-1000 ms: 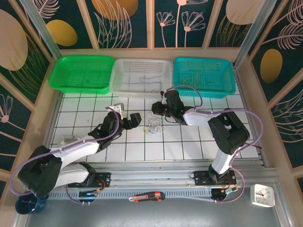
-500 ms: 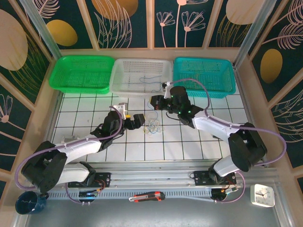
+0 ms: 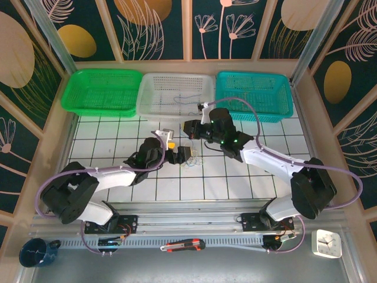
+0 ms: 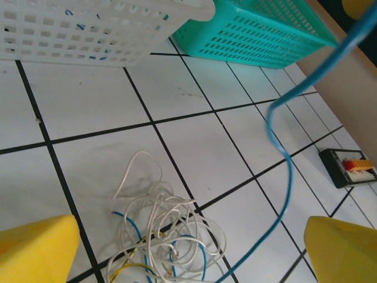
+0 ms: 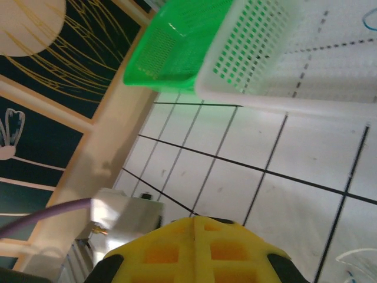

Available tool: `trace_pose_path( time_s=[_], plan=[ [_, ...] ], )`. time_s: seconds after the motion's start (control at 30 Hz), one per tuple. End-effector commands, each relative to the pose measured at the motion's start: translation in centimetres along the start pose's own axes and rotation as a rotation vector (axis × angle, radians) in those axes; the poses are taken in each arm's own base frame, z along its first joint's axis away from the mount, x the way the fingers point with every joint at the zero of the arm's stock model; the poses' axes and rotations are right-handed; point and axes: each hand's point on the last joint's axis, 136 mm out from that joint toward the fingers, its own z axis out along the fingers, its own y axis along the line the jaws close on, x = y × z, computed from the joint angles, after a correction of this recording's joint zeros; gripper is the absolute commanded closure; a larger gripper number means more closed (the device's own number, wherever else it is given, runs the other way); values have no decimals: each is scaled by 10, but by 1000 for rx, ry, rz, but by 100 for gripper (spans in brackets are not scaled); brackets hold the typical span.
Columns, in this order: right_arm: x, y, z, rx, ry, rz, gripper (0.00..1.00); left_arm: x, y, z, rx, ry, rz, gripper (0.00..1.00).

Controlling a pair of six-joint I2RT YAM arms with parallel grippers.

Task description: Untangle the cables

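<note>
Holding a blue cable [image 4: 281, 154] up from the cables [image 4: 158, 231] heaped on the table [image 4: 88, 100], right end effector [image 3: 189, 127] apparently clamped on it; poising left end effector [image 3: 185, 154], spread wide, beside the heap, likely to pin it

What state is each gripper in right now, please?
Left gripper: open, holding nothing, above the cables.
Right gripper: closed; whether it grips the raised blue cable cannot be told.

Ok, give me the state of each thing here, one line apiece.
cable pile, tangled
blue cable, lifted, rising from beside the pile
left gripper, jaws open over the pile
right gripper, jaws shut
white basket, a blue cord inside
green basket, empty
</note>
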Motion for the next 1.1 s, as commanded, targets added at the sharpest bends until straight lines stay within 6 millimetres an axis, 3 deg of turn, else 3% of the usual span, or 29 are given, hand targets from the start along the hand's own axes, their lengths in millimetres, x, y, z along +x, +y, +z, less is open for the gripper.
trace_pose_path(
  time_s=[0.0,0.3,0.57,1.07],
  plan=[
    [-26,37,-16,-62,-68,-62,100,-19,0,5,-13,-85,41,6],
    [-52,86,-38,-138,-140,-108,100,-4,6,16,-4,-56,25,30],
    [-90,133,-66,-217,-229,-158,100,14,15,16,-7,-25,1,49],
    [-154,206,-124,-349,-403,-252,100,31,25,3,-25,-11,-31,62]
  ],
)
